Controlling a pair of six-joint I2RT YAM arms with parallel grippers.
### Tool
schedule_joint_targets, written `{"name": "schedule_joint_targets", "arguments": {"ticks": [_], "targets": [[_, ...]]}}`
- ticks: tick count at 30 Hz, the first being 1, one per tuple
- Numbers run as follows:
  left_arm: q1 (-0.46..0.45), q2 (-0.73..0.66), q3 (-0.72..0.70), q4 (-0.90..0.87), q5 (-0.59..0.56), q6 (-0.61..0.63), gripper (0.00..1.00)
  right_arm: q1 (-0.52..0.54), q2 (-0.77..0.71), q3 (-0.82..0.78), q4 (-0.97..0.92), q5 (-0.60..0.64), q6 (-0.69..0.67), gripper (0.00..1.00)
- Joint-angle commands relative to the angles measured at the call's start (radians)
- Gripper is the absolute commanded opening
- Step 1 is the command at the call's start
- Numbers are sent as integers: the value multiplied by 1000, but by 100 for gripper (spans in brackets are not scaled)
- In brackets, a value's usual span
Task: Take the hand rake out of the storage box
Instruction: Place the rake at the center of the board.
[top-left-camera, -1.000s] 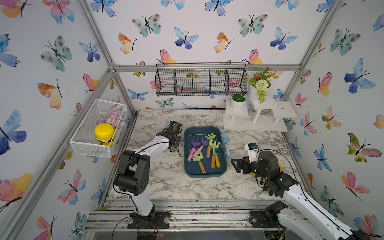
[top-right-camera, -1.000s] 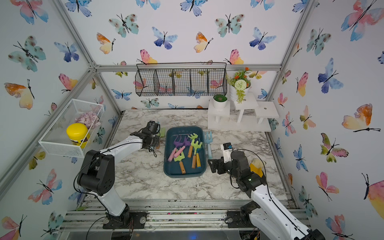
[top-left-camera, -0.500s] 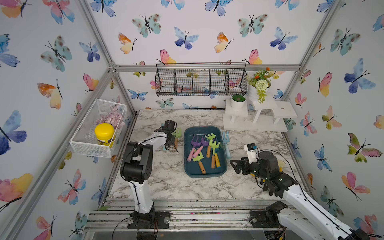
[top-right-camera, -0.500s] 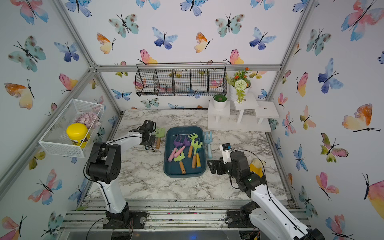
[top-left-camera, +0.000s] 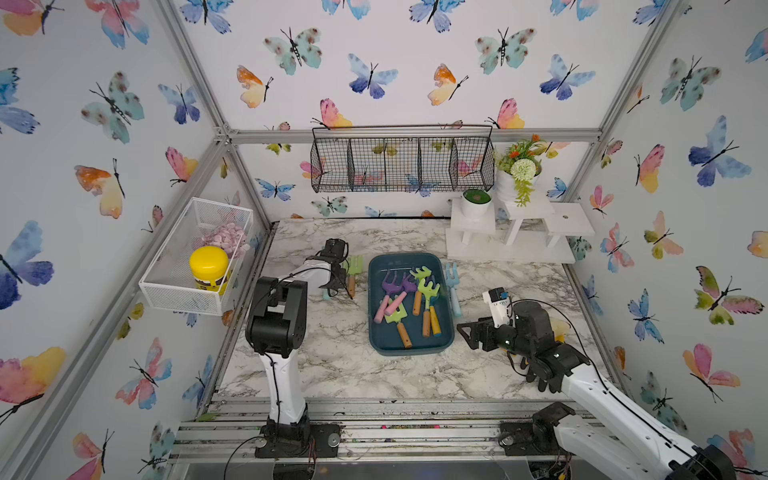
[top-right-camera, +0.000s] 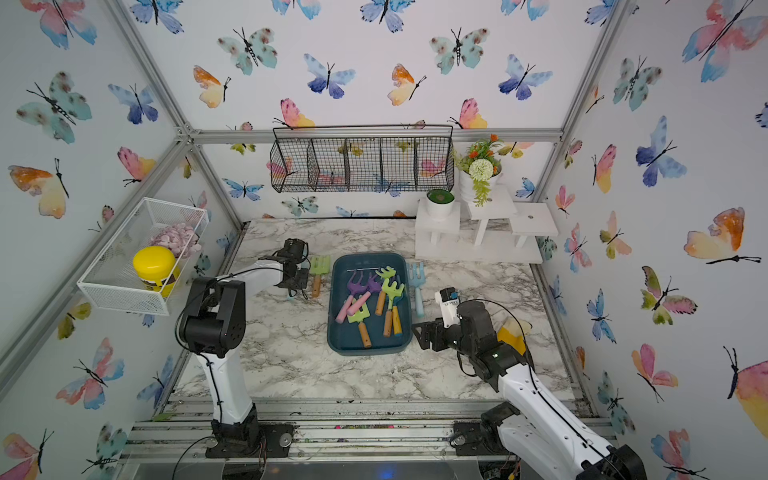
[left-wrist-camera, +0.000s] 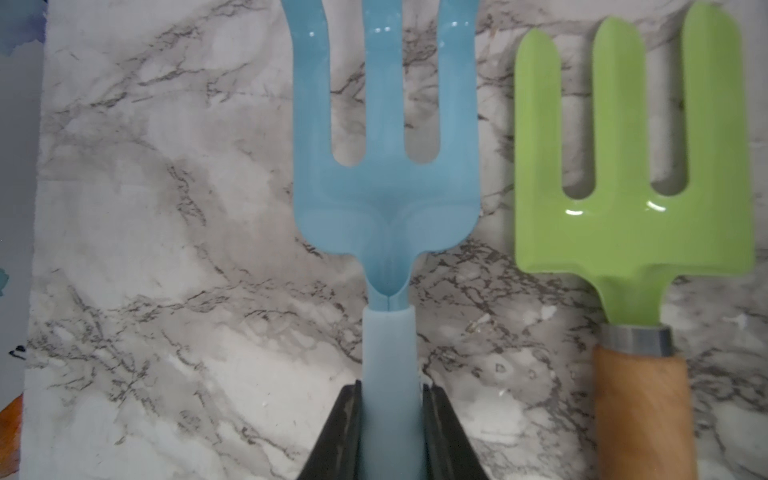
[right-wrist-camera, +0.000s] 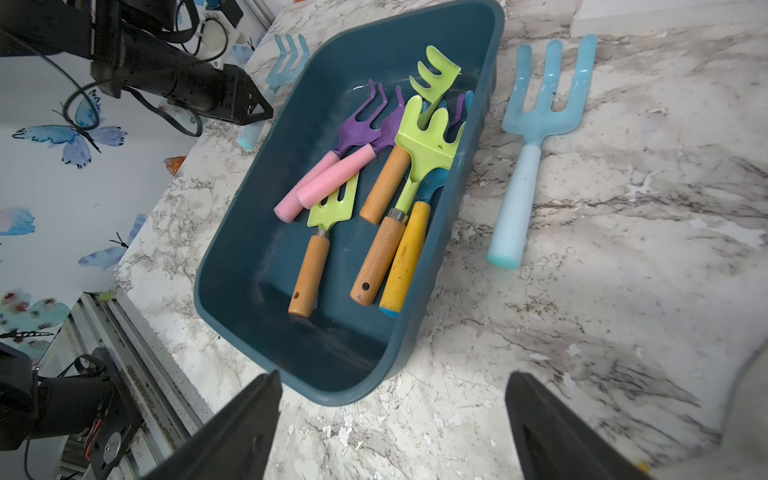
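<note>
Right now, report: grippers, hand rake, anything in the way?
Left gripper shut on blue hand rake, outside storage box, beside green rake. Right gripper open. Nothing blocking.

Marble table (top-left-camera: 332, 365) with storage box (top-left-camera: 409, 352), light-blue fork (top-left-camera: 453, 291), green fork (top-left-camera: 354, 266), white stand (top-left-camera: 511, 250).

A staged robot test booth — aluminium frame (top-left-camera: 573, 135), butterfly-papered walls (top-left-camera: 374, 25), marble-look tabletop (top-left-camera: 332, 365)

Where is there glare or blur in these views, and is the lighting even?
Left wrist view: slightly soft, with small white glints on the green fork and the blue pronged tool. Right wrist view: the storage box is sharp, the open right hand close to the lens is soft-edged. Both top views: even light, faint shadows, no strong glare.
</note>
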Motion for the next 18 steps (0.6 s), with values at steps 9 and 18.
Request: {"name": "schedule_joint_targets", "arguments": {"ticks": [9, 18], "targets": [[18, 66, 39, -25, 81, 16, 20, -4, 22, -1, 18, -21, -16, 91], [16, 46, 30, -36, 54, 10, 58, -4, 35, 0, 21, -20, -16, 91]]}}
